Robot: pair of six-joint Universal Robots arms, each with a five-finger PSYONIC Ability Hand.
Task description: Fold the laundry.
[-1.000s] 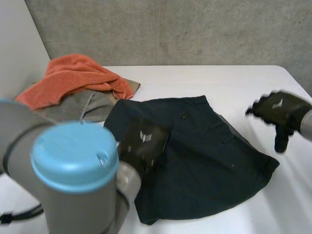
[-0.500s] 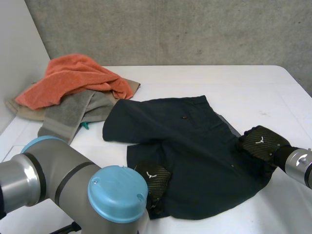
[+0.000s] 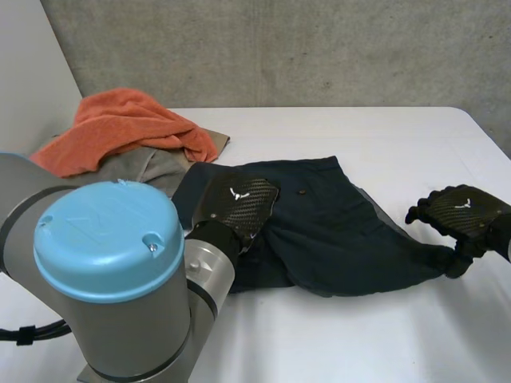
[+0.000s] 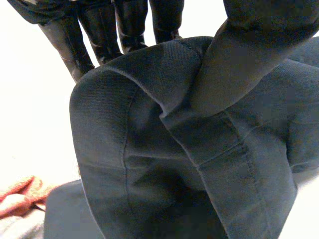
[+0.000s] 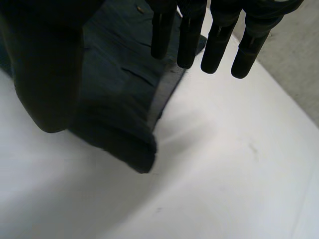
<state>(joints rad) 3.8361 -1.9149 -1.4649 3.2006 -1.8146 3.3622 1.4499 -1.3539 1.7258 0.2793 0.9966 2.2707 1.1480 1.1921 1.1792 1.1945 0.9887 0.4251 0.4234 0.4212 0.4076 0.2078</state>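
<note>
Left wrist view: left hand (image 4: 259, 45) pinches a fold of the dark shorts (image 4: 149, 164).
Right wrist view: right hand (image 5: 45, 64) fingers straight, above shorts corner.

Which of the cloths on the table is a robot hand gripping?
The dark shorts in the middle: the left robot hand pinches a fold of them. The orange towel and grey towel lie piled apart, untouched.
</note>
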